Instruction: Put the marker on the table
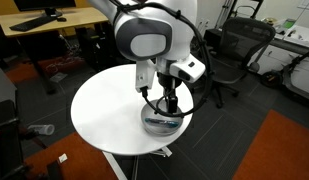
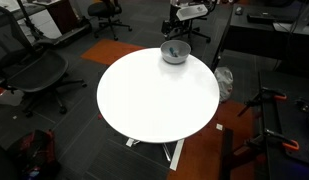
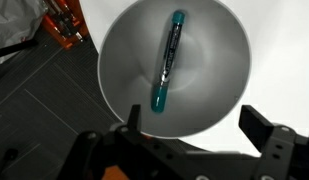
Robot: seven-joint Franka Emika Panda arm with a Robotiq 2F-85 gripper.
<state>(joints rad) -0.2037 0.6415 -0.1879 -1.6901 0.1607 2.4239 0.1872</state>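
Pickup of the marker is judged to be the step in hand, and nothing is gripped yet. In the wrist view the small thin marker with a teal-blue body and darker middle (image 3: 166,62) is seen lying loose in the bottom of a round grey bowl (image 3: 119,60), pointing away from the camera with a slight lean. The jaws are spread apart and empty above the bowl's near rim, one finger at each side of the lower frame, clear of the marker. In both exterior views the bowl (image 1: 159,123) (image 2: 175,54) is shown near the edge of the large round white surface on its pedestal (image 1: 99,110) (image 2: 154,100). The white robot arm (image 1: 144,38) is poised directly over the bowl.

For the next move, a descent into the bowl is called for, centred on the marker's mid-length. The closing line already appears to cross the thin body, so little rotation should be needed. Care is advised on the curved floor, where the marker could roll aside. Once gripped, it would have to be lifted over the rim and set on a bare part of the surface.
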